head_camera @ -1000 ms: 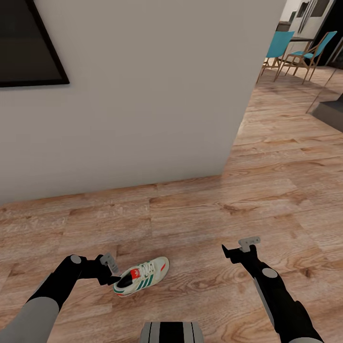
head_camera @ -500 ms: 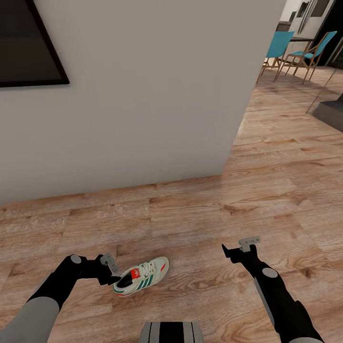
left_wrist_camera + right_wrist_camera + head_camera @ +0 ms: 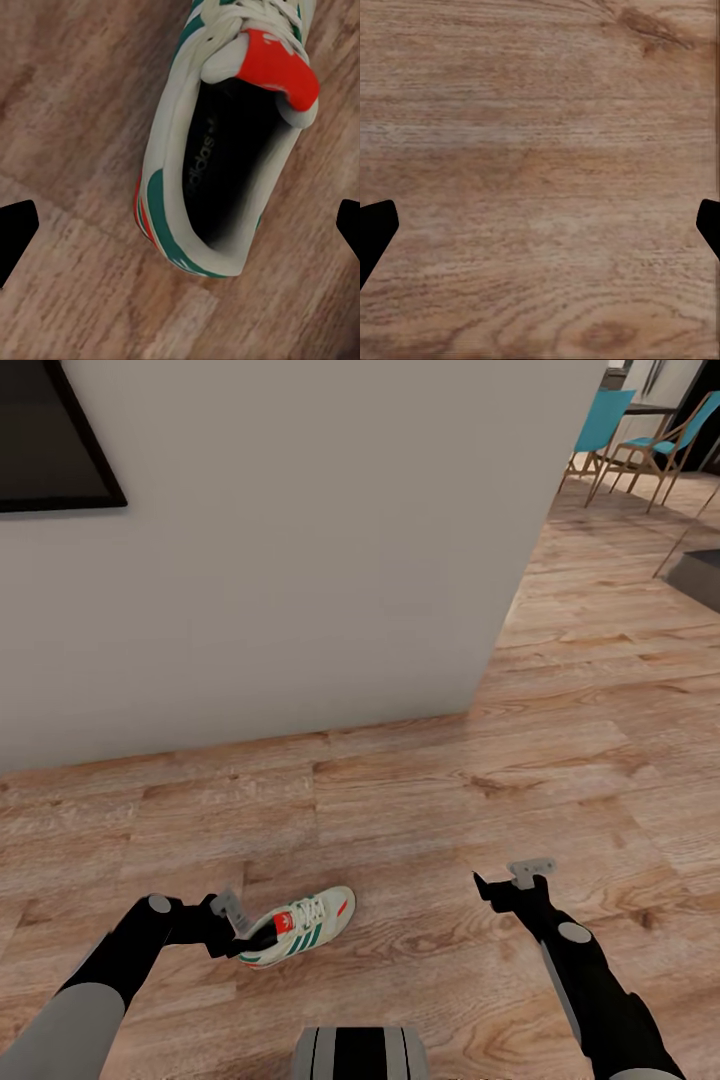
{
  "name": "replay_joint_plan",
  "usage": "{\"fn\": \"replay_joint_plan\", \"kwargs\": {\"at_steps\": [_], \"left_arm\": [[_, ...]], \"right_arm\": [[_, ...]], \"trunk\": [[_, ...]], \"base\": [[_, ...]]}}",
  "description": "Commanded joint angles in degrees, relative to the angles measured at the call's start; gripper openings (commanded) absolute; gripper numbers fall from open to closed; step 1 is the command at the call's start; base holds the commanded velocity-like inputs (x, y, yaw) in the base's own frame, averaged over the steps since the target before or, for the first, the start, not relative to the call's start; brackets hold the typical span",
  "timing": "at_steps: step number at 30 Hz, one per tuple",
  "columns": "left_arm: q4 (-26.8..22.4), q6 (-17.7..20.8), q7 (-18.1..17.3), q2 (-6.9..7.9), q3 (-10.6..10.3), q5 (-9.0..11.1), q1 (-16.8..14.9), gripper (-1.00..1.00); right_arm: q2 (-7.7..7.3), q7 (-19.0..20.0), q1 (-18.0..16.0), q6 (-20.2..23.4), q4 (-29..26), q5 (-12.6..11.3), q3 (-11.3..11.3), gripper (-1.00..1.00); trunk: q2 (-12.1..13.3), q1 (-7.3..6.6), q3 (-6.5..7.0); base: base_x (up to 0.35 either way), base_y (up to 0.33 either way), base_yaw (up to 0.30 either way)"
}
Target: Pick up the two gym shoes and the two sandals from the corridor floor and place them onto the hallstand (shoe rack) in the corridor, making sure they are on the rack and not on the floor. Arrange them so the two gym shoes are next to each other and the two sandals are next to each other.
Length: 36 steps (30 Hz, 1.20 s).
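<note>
Hovering over the heel of one gym shoe (image 3: 225,142), my left gripper (image 3: 180,229) is spread wide, its two black fingertips (image 3: 16,229) at the frame's side edges and touching nothing. That shoe is white with green side stripes, a red-orange tongue patch, laces and a dark hollow opening; it lies on its sole on the corridor floor (image 3: 450,780), light brown planks with wavy grain and knots. In the head view it sits low and left of centre (image 3: 298,928), toe pointing up and right, with my left gripper (image 3: 240,940) at its heel end. My right gripper (image 3: 505,885), lower right, is likewise released, its dark tips (image 3: 375,229) parted over bare wood. Beyond stands a smooth pale wall (image 3: 300,560) with a black-framed dark panel (image 3: 50,440) at the upper left; teal-seated wooden chairs (image 3: 640,430) show at the upper right.
</note>
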Motion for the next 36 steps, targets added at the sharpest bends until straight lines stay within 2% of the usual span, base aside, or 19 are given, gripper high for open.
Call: {"fn": "replay_joint_plan", "kwargs": {"at_steps": [1,17,28,36], "left_arm": [[-0.1,0.5,-0.4,-0.05,0.2,-0.1,0.0,1.00],[-0.1,0.4,0.1,-0.51,0.1,-0.2,-0.1,1.00],[-0.1,0.4,0.1,-1.02,-0.4,-0.3,-0.5,1.00],[-0.7,0.4,0.1,-1.45,-1.8,-0.3,-0.7,1.00]], "right_arm": [[0.03,0.4,0.0,0.5,-0.1,0.6,-0.4,1.00],[0.09,0.5,0.0,2.1,-0.9,0.5,-1.0,1.00],[0.05,0.5,0.0,2.2,-1.3,0.5,-1.1,1.00],[0.04,0.5,0.0,2.2,-1.5,0.5,-1.2,1.00]], "trunk": [[0.0,-0.01,-0.13],[0.0,-0.01,-0.57],[-0.2,0.27,-3.03],[-0.2,0.27,-3.03]], "base": [[0.000,0.000,0.000],[0.000,0.000,0.000],[0.000,0.000,0.000],[0.000,0.000,0.000]]}}
